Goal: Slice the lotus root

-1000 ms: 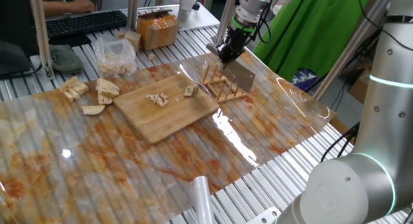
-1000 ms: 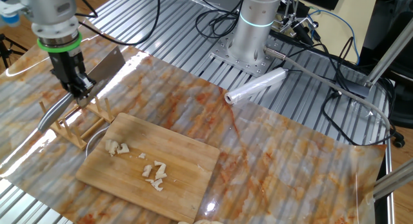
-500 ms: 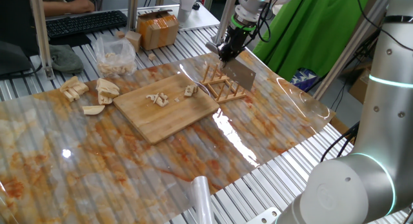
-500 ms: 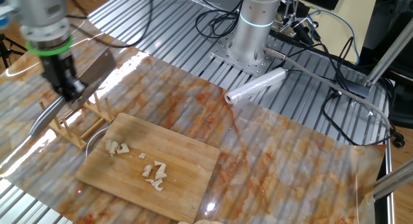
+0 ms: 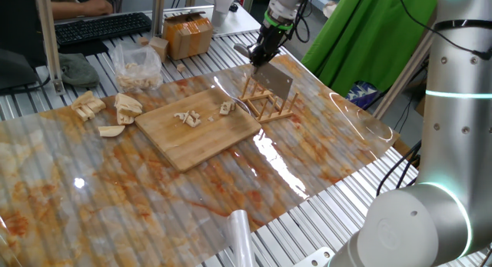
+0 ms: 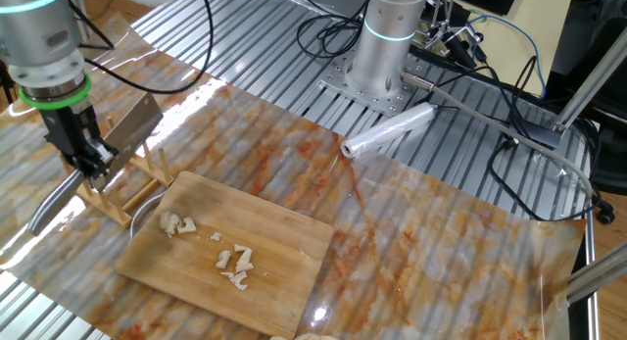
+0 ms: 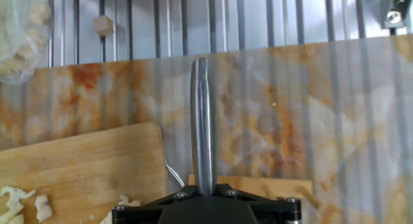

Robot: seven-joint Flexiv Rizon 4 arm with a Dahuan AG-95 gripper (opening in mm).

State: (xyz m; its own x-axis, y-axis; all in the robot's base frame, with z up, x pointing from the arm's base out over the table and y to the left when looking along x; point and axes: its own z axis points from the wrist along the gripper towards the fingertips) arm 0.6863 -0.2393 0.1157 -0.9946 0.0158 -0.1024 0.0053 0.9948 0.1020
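My gripper [image 5: 261, 53] is shut on the steel handle [image 7: 203, 121] of a cleaver, whose broad blade [image 5: 277, 82] hangs above the wooden knife rack [image 5: 266, 105]. In the other fixed view the gripper [image 6: 88, 156] stands over the rack [image 6: 116, 189], the blade [image 6: 133, 126] pointing up and right and the handle [image 6: 53, 197] down and left. Cut lotus root pieces [image 5: 187, 118] lie on the wooden cutting board [image 5: 201, 135], also seen as lotus root pieces [image 6: 235, 262] in the other fixed view. Larger lotus root chunks [image 5: 123, 108] lie on the table left of the board.
A clear bag of pieces [image 5: 137, 67] and a cardboard box [image 5: 187, 35] stand at the back. A film roll [image 6: 387, 131] lies near my arm's base [image 6: 387, 46]. A marbled sheet covers the ribbed table. A small cube [image 7: 102, 24] rests on the ribs.
The gripper has carried the cleaver sideways along the rack toward the table's far edge, and the handle has stayed at about the same height. The lotus root pieces have not moved.
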